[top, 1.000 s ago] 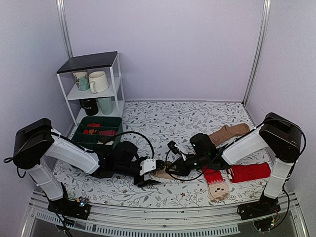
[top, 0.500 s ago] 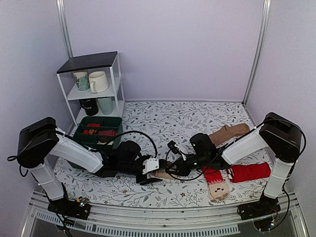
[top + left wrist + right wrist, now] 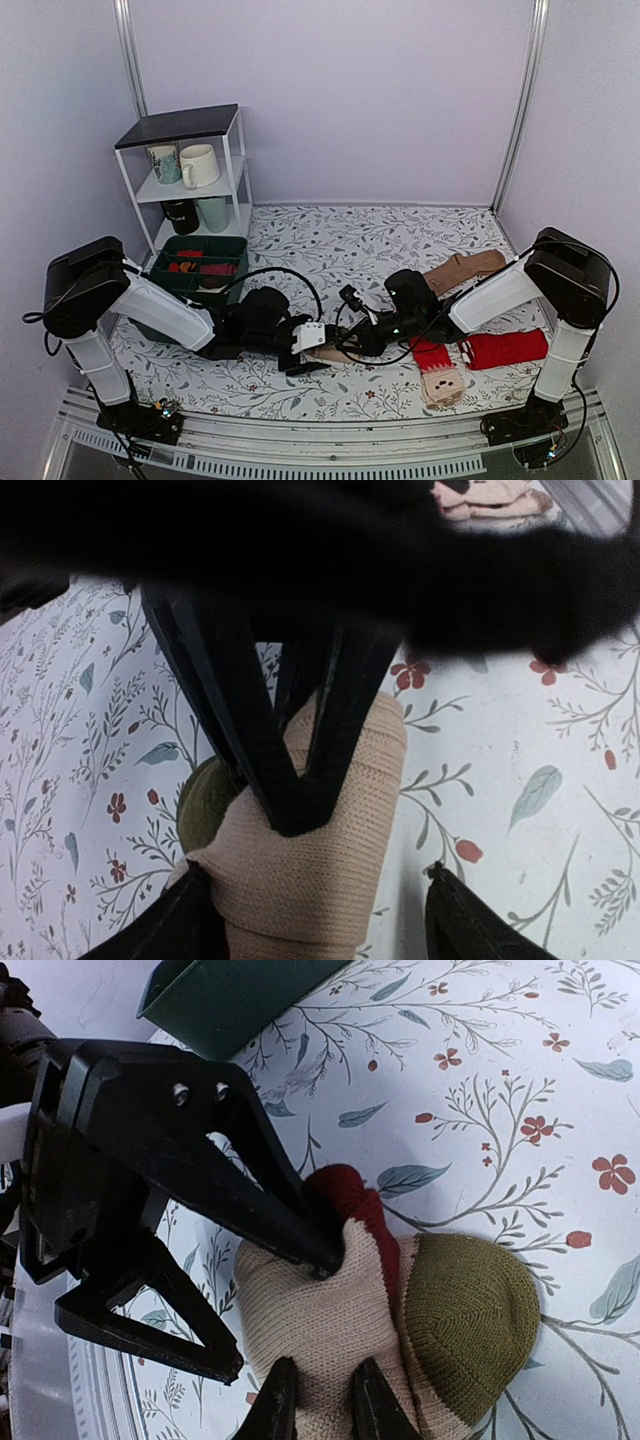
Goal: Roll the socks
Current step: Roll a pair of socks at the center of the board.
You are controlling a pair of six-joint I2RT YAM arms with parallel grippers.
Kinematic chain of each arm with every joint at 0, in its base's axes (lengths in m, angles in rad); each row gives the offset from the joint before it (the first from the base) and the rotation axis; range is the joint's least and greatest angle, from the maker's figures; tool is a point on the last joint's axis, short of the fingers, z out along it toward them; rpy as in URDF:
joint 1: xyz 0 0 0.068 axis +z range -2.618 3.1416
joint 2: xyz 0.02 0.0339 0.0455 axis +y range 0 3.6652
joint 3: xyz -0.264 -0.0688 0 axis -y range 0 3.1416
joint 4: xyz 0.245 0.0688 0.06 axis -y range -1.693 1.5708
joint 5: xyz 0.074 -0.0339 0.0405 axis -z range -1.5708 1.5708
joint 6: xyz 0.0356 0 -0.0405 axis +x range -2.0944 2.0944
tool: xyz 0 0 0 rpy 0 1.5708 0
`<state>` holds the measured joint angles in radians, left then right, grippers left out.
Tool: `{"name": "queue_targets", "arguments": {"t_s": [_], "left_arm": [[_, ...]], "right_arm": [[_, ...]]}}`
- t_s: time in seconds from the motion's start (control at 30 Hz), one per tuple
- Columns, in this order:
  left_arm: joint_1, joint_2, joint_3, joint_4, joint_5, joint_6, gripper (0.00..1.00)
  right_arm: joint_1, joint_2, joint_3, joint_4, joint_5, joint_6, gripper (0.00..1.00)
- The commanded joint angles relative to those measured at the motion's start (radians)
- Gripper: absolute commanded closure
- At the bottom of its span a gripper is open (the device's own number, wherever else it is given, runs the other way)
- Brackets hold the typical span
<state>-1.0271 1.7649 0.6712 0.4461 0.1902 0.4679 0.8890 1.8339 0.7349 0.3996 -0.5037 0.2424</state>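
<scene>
A beige sock (image 3: pixel 333 353) with an olive toe and a red band lies bunched into a roll at the front middle of the table. My right gripper (image 3: pixel 320 1385) is shut on its beige fabric; in the left wrist view it (image 3: pixel 295 815) shows as a black V pressed on the roll (image 3: pixel 320 880). My left gripper (image 3: pixel 318 885) is open, its jaws either side of the roll. In the right wrist view one left finger (image 3: pixel 300 1230) pokes into a fold by the red band (image 3: pixel 350 1205). The olive toe (image 3: pixel 465 1315) lies beside it.
A tan sock (image 3: pixel 465 268) lies at the back right. Red socks (image 3: pixel 505 348) and a red and beige sock (image 3: pixel 440 378) lie at the right front. A green bin (image 3: pixel 195 262) and a white shelf (image 3: pixel 190 170) with mugs stand at the left.
My left arm has slid to the right, bringing its gripper up against the sock roll. The right gripper has stayed shut on the sock.
</scene>
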Motion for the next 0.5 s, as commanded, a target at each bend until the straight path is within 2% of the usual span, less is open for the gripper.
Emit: {"name": "queue_targets", "arguments": {"t_s": [0.0, 0.13, 0.3, 0.47], "left_arm": [[0.010, 0.035, 0.020, 0.019, 0.010, -0.007, 0.27], [0.025, 0.054, 0.022, 0.020, 0.029, -0.014, 0.29], [0.030, 0.071, 0.030, -0.003, 0.059, -0.021, 0.36], [0.032, 0.092, 0.031, -0.002, 0.054, -0.032, 0.31]], "right_arm": [[0.017, 0.097, -0.066, -0.310, 0.020, -0.012, 0.86], [0.017, 0.097, -0.068, -0.309, 0.019, -0.011, 0.86], [0.016, 0.101, -0.068, -0.308, 0.012, -0.011, 0.86], [0.017, 0.106, -0.068, -0.308, 0.004, -0.012, 0.87]]}}
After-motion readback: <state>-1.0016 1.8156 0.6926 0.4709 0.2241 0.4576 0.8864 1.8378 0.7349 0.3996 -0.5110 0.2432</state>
